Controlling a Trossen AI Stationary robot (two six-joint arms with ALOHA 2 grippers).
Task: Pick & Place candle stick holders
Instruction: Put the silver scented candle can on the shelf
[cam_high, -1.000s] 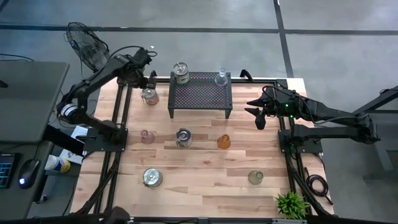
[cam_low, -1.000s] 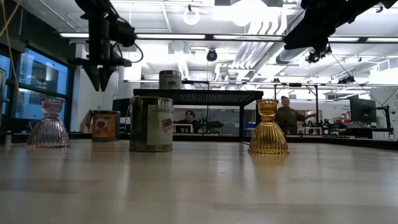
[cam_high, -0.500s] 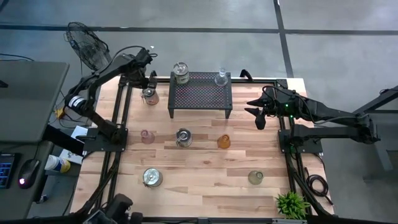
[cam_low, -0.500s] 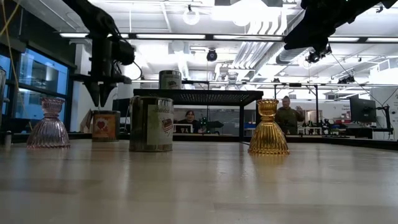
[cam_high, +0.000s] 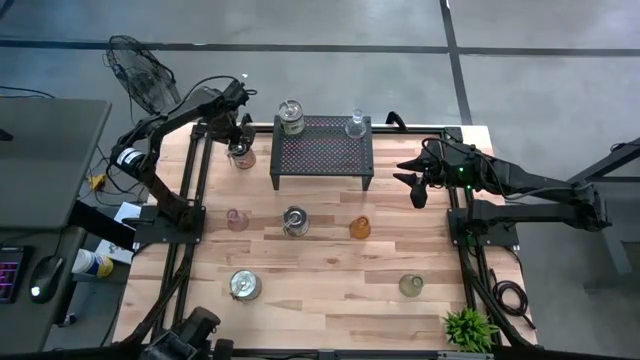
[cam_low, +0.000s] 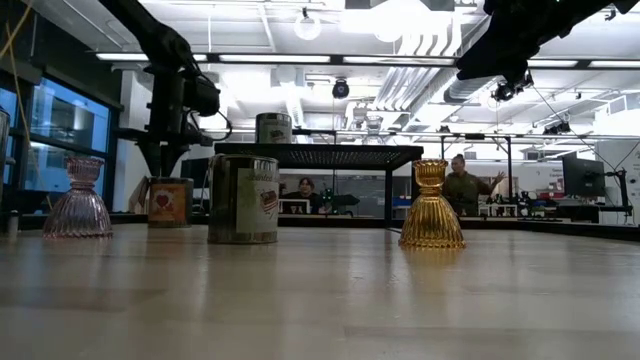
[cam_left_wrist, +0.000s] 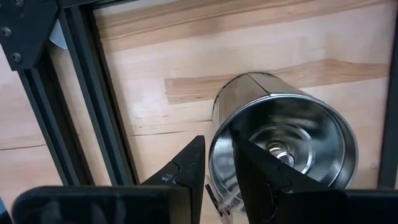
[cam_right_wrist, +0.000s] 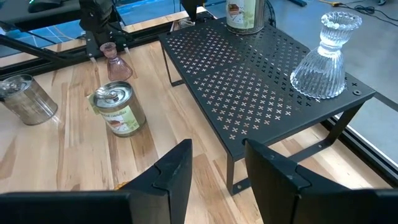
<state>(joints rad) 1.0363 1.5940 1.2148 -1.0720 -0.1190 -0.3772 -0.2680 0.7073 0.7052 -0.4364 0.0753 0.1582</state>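
Note:
A silvery tin holder (cam_high: 241, 154) stands upright on the table at the far left, by the black perforated stand (cam_high: 322, 150). My left gripper (cam_high: 238, 143) points down right over it, open by a narrow gap. In the left wrist view, one finger (cam_left_wrist: 186, 165) stands outside the tin's rim (cam_left_wrist: 214, 163) and the other (cam_left_wrist: 258, 171) over its hollow. In the low view the fingertips (cam_low: 163, 172) are level with the tin's top (cam_low: 170, 200). My right gripper (cam_high: 415, 185) is open and empty, in the air right of the stand.
A labelled tin (cam_high: 291, 117) and a clear glass holder (cam_high: 355, 125) stand on the stand. On the table are a pink glass holder (cam_high: 237, 219), a tin (cam_high: 295, 221), an amber holder (cam_high: 360, 227), another tin (cam_high: 244, 286), a greenish holder (cam_high: 410, 285) and a plant (cam_high: 468, 328).
My left gripper has gone down toward the silvery tin at the far left, from well above it until its fingertips are level with the tin's top. The tin has kept still.

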